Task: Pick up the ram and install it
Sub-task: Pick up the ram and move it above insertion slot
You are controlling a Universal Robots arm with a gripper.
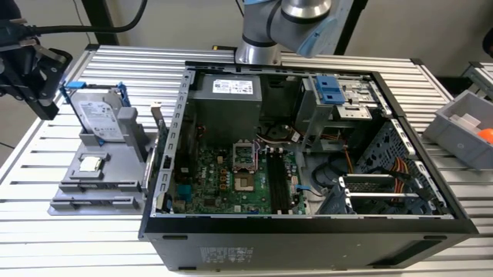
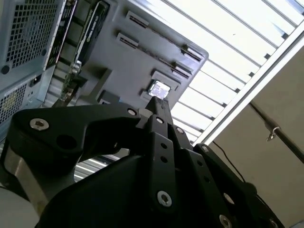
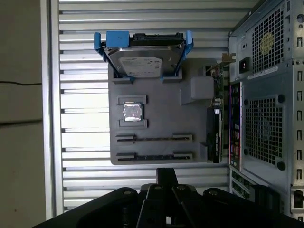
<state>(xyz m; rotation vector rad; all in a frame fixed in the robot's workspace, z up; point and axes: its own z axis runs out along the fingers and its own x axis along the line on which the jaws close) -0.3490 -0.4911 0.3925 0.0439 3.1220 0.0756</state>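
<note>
**RAM rig: gripper hanging off to the side, stick sitting in the parts tray**

Everything is sitting on a slatted aluminium table (image 1: 46, 242), with silver ribs running across it. The open PC case (image 1: 308, 242) is lying on its side in the middle, with the green motherboard (image 1: 223, 184) facing up. Just beside the case, on the exterior view's left, a grey parts tray (image 1: 69, 202) is resting on the slats. It's carrying a hard drive (image 1: 100, 118) in a blue caddy and a small square processor chip (image 1: 90, 164). An expansion card (image 3: 214, 128) is standing on edge along the side nearest the case.

The ram (image 3: 154, 139) is showing as a thin dark strip, standing edge-on in a long holder on that tray. A second strip (image 3: 154, 156) is sitting parallel in the holder next to it.

The gripper (image 3: 166, 172) is hanging in the air at the exterior view's left, clear of the tray. Its fingers are pressed together with nothing between them.

Room-wise, the robot arm (image 1: 297, 17) is rising behind the case against a pale wall. A black cable (image 1: 100, 26) is drooping across the back. A grey bin (image 1: 458, 124) with something orange in it is sitting at the exterior view's right edge. In both wrist views, plain beige flooring is showing past the table's edge.
</note>
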